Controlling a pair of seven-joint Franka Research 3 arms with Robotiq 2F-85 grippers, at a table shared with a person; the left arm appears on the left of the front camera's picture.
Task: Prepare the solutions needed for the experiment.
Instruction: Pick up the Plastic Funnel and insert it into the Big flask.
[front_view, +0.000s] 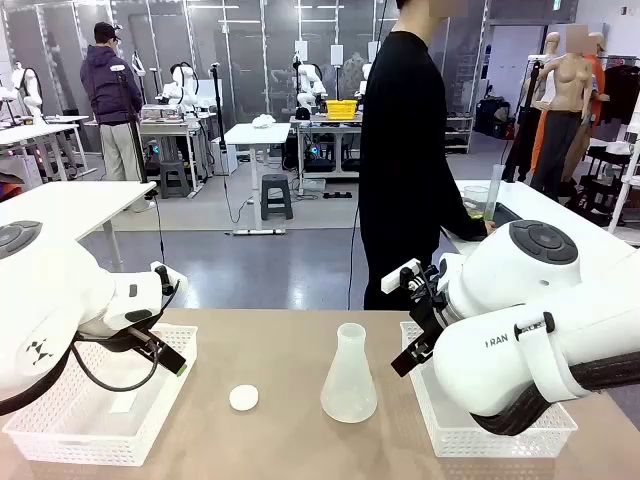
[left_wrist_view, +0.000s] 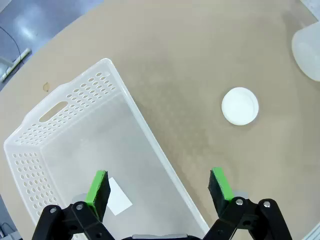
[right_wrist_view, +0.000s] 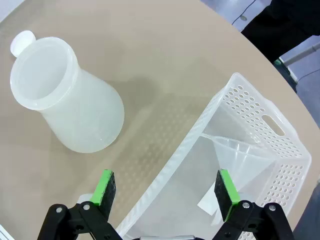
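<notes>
An empty translucent conical flask (front_view: 349, 375) (right_wrist_view: 75, 105) stands upright mid-table, with a small white round stopper (front_view: 243, 398) (left_wrist_view: 240, 105) lying to its left. A faint yellow-green layer, the solutions (front_view: 487, 210), shows low in a clear beaker beside the person's hand on the table behind; it is too small to tell more. My left gripper (front_view: 170, 355) (left_wrist_view: 160, 187) hangs open over the right rim of the left basket (front_view: 60, 425) (left_wrist_view: 65, 130). The right gripper (front_view: 412, 350) (right_wrist_view: 167, 192) is open above the left rim of the right basket (front_view: 480, 435) (right_wrist_view: 260, 125), right of the flask.
A clear funnel (right_wrist_view: 240, 155) lies in the right basket, and a white paper slip (left_wrist_view: 117, 196) lies in the left one. A person in black (front_view: 405, 150) stands at the far edge, turned toward the side table on the right.
</notes>
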